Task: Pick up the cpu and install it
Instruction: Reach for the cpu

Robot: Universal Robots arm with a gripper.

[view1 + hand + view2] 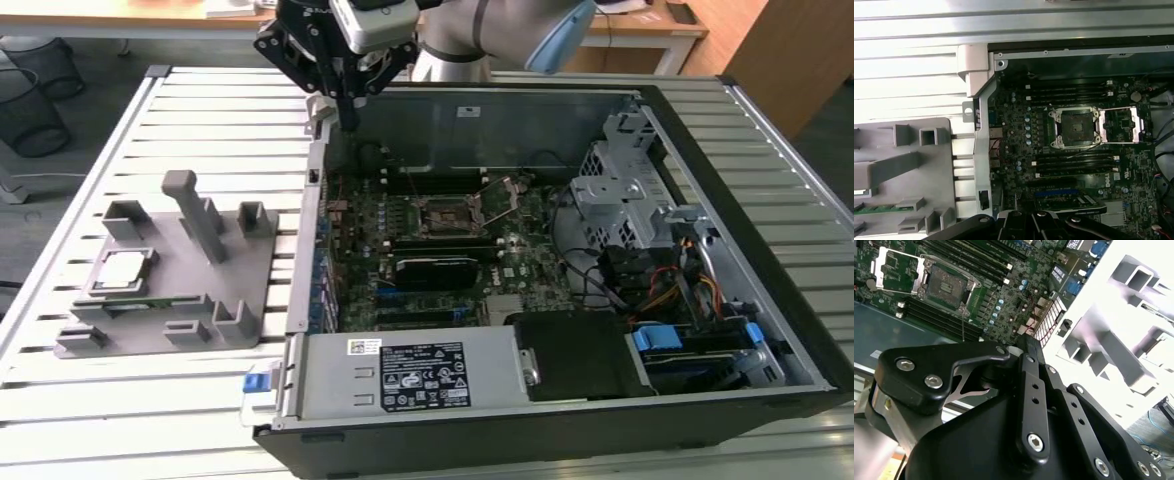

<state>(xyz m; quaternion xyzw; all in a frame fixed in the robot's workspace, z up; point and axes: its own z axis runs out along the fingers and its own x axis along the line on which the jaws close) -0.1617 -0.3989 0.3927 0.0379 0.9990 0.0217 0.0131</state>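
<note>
Silver-topped, the cpu [123, 270] is seated on the grey holder [200, 290], at nine o'clock of the open computer case [561, 440]. The gripper [350, 118] is seen drawn narrow and empty above the case's eleven o'clock corner, well apart from the cpu.

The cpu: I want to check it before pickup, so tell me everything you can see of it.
The cpu is a small, flat, square chip with a shiny silver-grey metal top and a thin darker edge. It lies flat, top up, seated in a recess of the grey plastic holder, on the exterior view's left of the open computer case. Only the holder touches it; the gripper is well away, at the case's far edge.
</note>
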